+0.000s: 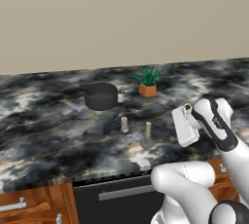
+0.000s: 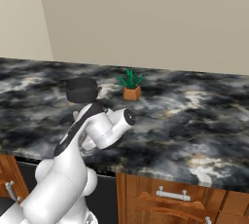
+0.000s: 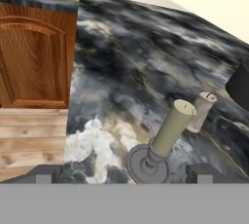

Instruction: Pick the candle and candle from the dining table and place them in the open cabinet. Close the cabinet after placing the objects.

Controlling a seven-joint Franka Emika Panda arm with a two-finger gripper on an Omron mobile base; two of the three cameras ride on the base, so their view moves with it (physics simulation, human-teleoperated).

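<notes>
pot [image 1: 101, 96] & plant [image 1: 148, 81] behind candles [image 1: 148, 135]

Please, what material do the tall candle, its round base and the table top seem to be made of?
Tall candle: probably wax, matte cream, with a small dark wick on top. Round base: looks like dull grey metal or stone, turned in rings. Table top: polished stone, likely marble or granite, black with white and grey veins.

Flat, even rendered light with no glare. On the dining table [image 1: 48, 135], the tall candle [image 1: 148, 130] and dark pot [image 1: 101, 96] cast only faint soft shadows. The hand view is coarse and slightly blurred, the base views sharper.
</notes>
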